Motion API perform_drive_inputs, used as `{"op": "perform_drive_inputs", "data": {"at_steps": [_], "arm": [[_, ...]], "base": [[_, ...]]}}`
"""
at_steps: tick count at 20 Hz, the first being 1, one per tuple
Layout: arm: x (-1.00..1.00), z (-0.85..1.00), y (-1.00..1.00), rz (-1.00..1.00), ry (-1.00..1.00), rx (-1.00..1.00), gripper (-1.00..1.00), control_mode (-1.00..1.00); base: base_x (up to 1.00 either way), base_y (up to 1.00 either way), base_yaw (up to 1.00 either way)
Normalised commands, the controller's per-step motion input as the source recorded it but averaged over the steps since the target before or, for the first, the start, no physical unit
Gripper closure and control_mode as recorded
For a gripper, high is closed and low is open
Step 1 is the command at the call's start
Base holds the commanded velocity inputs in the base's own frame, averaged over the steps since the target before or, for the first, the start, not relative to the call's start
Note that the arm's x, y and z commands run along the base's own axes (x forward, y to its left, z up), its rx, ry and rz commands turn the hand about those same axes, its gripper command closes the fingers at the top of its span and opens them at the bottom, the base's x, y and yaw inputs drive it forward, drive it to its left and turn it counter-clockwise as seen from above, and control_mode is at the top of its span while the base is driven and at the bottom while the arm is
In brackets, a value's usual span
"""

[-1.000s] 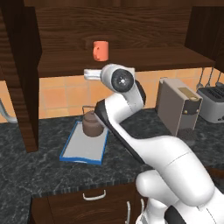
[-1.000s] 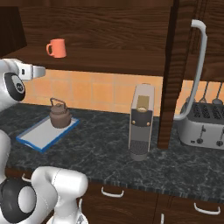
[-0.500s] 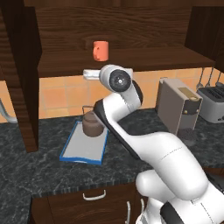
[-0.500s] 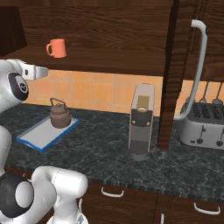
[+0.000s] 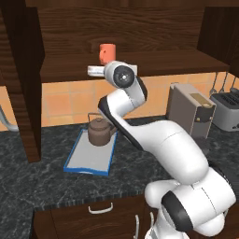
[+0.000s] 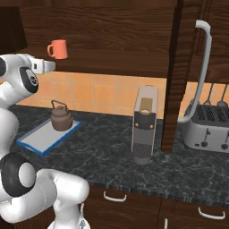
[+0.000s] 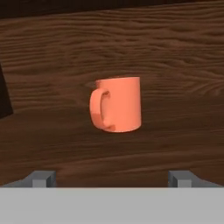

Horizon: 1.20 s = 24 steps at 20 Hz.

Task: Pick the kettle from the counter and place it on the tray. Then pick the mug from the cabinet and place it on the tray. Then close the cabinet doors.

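Mug (image 7: 118,104) dead ahead of you, upright on the cabinet (image 5: 140,28) shelf, its loop handle off to the left in your hand view. Your pincer (image 7: 112,178) is spread wide and empty, fingertips (image 7: 43,178) apart from the mug with bare wood between. From the base views the hand hovers at shelf height, just in front of the open cabinet. Down on the dark tabletop (image 6: 103,147), the kettle (image 5: 100,131) sits at the far end of the blue-rimmed tray (image 5: 74,164). A coffee machine (image 6: 144,125) stands further right.
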Motion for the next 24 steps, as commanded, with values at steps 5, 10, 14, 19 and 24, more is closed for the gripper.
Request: {"op": "perform_drive_inputs", "data": {"at_steps": [5,10,14,19,24], "arm": [[0.21,0.35,0.19,-0.05,-0.06,0.0,-1.0,-1.0],[0.38,0.02,0.08,-0.1,0.0,0.0,-1.0,-1.0],[0.23,0.03,0.31,-0.12,0.0,-0.01,-1.0,-1.0],[0.47,0.0,0.15,-0.11,0.0,0.0,-1.0,-1.0],[0.41,0.0,-0.02,-0.04,-0.01,0.0,-1.0,-1.0]], "base": [[0.0,0.0,0.0],[0.0,0.0,0.0],[0.0,0.0,0.0],[0.0,0.0,0.0],[0.0,0.0,0.0]]}}
